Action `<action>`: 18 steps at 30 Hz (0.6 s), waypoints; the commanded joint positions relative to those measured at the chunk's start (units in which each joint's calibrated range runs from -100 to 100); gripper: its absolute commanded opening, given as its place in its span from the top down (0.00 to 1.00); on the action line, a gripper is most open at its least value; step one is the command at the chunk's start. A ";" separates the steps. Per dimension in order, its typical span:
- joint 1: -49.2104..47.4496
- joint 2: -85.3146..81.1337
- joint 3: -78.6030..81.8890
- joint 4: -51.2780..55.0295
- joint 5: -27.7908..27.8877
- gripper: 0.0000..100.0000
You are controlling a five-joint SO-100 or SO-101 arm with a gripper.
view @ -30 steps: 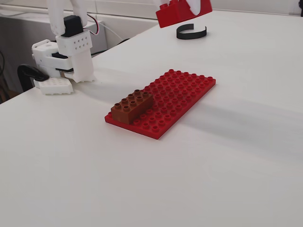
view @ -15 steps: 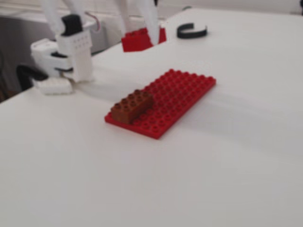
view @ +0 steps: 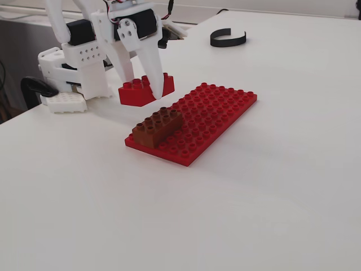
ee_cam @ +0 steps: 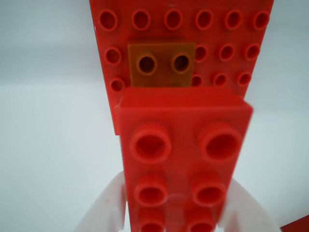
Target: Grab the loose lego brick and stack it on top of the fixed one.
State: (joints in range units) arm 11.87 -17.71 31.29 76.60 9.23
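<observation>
The hand (view: 148, 84) grips the loose lego brick (view: 144, 90) in the air near the fixed one (view: 158, 127); lowering and pressing it on remain

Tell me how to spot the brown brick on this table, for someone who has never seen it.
Find the flat red studded plate mid-table. The brown brick sits on its near-left corner. It is the only brown piece; the red brick nearby hangs in the hand.

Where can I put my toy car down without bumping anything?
The white table is bare in front of and right of the red baseplate. It's crowded at the back left, where the gripper holds the red brick near the brown brick.
</observation>
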 commanded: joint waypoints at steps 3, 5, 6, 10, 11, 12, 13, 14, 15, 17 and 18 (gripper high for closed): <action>0.22 -1.85 3.55 -2.79 0.13 0.94; 0.30 -1.85 4.82 -4.61 0.13 0.94; 0.30 -1.77 5.18 -5.13 0.18 0.94; -0.15 1.36 3.91 -4.61 0.13 0.94; -0.15 2.64 3.19 -4.44 0.08 0.94; 0.22 4.16 2.46 -4.35 0.08 0.94; 0.37 5.51 1.65 -4.35 0.08 0.94; 0.45 7.04 0.65 -4.26 0.08 0.94; 0.45 8.14 -0.34 -4.18 0.08 0.94; 0.45 9.49 -2.24 -4.09 0.13 0.94; 0.45 9.92 -3.24 -3.66 0.13 0.94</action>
State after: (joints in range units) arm 12.46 -8.62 32.01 72.28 9.18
